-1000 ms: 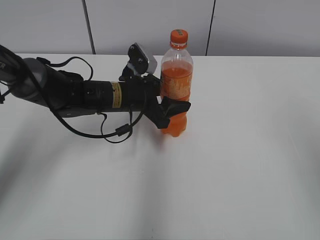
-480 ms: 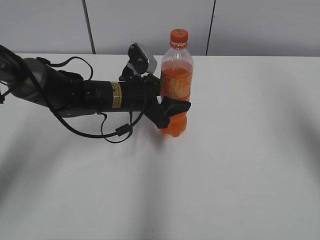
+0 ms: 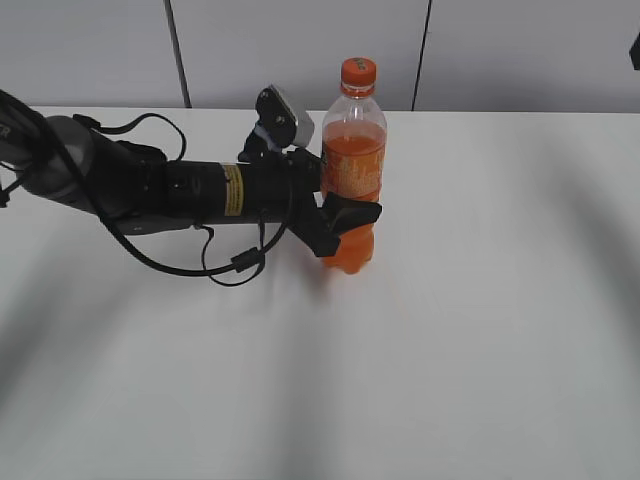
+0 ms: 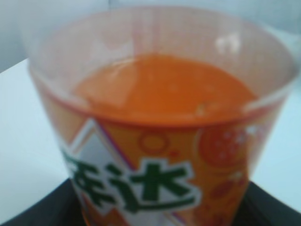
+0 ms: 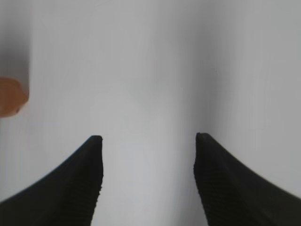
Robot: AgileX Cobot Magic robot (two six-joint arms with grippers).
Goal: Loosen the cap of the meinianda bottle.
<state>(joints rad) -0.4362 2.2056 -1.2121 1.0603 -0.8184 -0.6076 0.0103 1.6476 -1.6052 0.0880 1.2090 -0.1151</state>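
Ext view: meinianda bottle (image 3: 353,180) stands upright on the white table (image 3: 480,330), a bit right of centre, toward the back half. Orange cap (image 3: 358,72) sits on top of the neck, nothing touching it. Soda level is up in the shoulder, clear plastic above that.

My left arm (image 3: 150,188) lies stretched in low from the left edge, cables looping under it. Left gripper (image 3: 345,215) is clamped round the bottle at the waist, just below the label band (image 3: 352,175); one black finger (image 3: 350,216) wraps across the front of the bottle, the other is hidden behind. So L is grasping the bottle body, not the cap. Wrist cam housing (image 3: 285,118) sticks up just left of the bottle shoulder.

L wrist view: bottle fills the frame, very close and blurry. I see soda surface, the label w/ green characters on white (image 4: 136,183), and dark finger edges at the bottom corners (image 4: 42,212).

R wrist view: right gripper (image 5: 148,141) hangs over bare white surface, two black fingertips (image 5: 91,155) well apart, nothing between them, so R is released. Small orange blob at the left edge (image 5: 11,96), too blurred to say what it is. In ext view only a dark sliver shows at the top right corner (image 3: 635,50); can't tell what it is.
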